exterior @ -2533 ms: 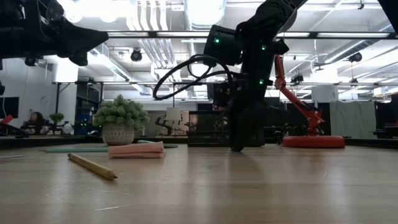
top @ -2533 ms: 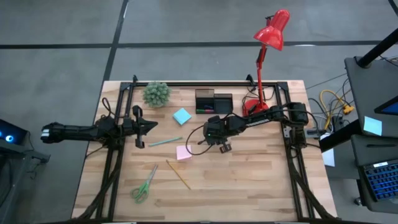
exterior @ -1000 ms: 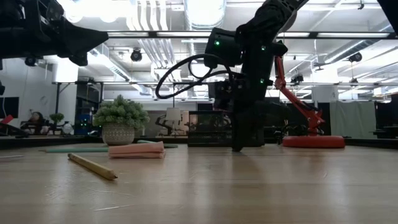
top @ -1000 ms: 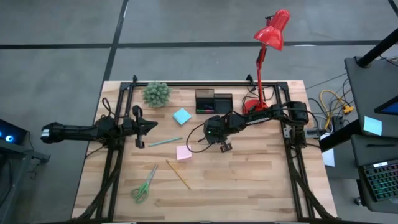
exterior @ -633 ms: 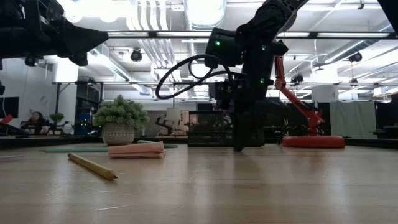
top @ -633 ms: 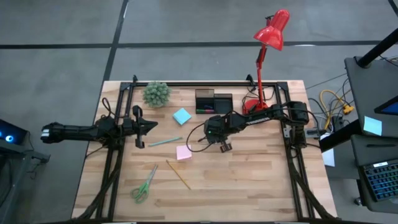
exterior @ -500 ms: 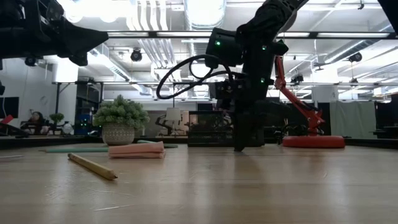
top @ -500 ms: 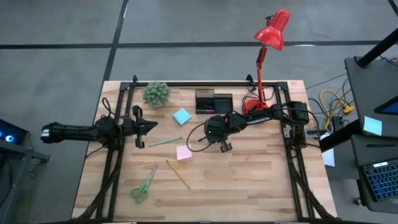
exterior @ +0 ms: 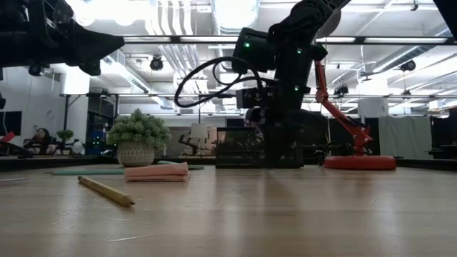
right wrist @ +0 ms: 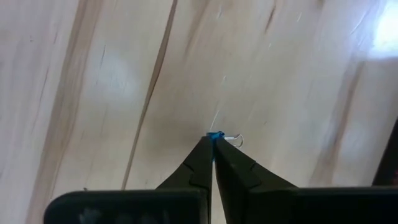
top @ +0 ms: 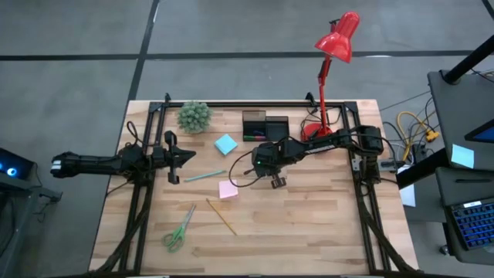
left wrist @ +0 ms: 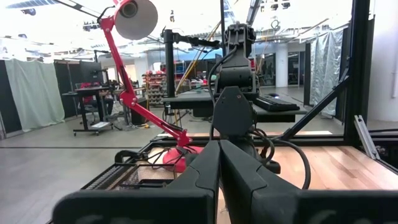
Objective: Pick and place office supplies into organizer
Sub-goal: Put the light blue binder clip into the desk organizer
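My right gripper stands near the table's middle, pointing steeply down, shut on a tiny blue piece. My left gripper waits shut at the left, held level above the table; its fingers meet. The black organizer stands at the far side. Lying flat on the wood are a light-blue sticky-note square, a pink one, a teal pen, a yellow pencil and green-handled scissors. My right gripper pinches the tiny blue piece between the very ends of its two fingers, coming from above and pointing steeply down. A thin wire loop of the piece sticks out beside the fingertips. Whether the piece still touches the wood, I cannot tell.
A small green potted plant stands at the far left. A red desk lamp has its base right of the organizer. Black frame rails run along both table sides. Bare wood lies toward the near right.
In the low view my right gripper's fingertips, which reached down to the table top, have come up a little from it; the gripper stays over the same spot.
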